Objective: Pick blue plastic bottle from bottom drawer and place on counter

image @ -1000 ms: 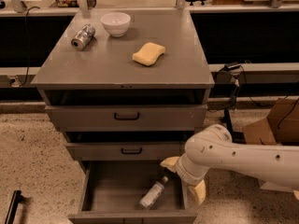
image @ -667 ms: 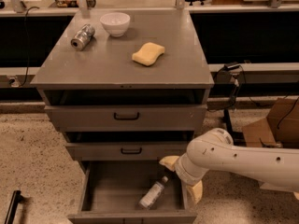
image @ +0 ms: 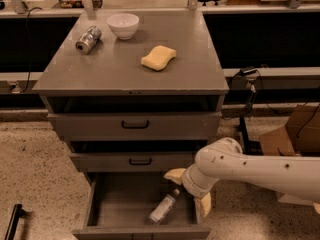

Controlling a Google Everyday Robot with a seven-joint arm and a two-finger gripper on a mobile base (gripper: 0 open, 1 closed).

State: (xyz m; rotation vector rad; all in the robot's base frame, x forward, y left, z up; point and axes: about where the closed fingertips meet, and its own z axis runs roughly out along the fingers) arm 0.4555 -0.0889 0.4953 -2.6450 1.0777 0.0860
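Note:
The blue plastic bottle [image: 164, 208] lies on its side in the open bottom drawer [image: 125, 204], at the right, with its cap pointing to the back right. My gripper [image: 187, 194] hangs over the drawer's right side, just right of and above the bottle. Its two yellowish fingers [image: 174, 174] are spread apart, and nothing is held between them. The white arm reaches in from the right. The counter [image: 115, 69] is the grey top of the cabinet.
On the counter sit a silver can [image: 88, 39], a white bowl [image: 123, 25] and a yellow sponge [image: 158, 57]. The two upper drawers [image: 135, 125] with black handles stand slightly ajar. A cardboard box [image: 295, 131] is on the floor at the right.
My arm and gripper have shifted slightly left and down toward the bottle. The bottle has not moved.

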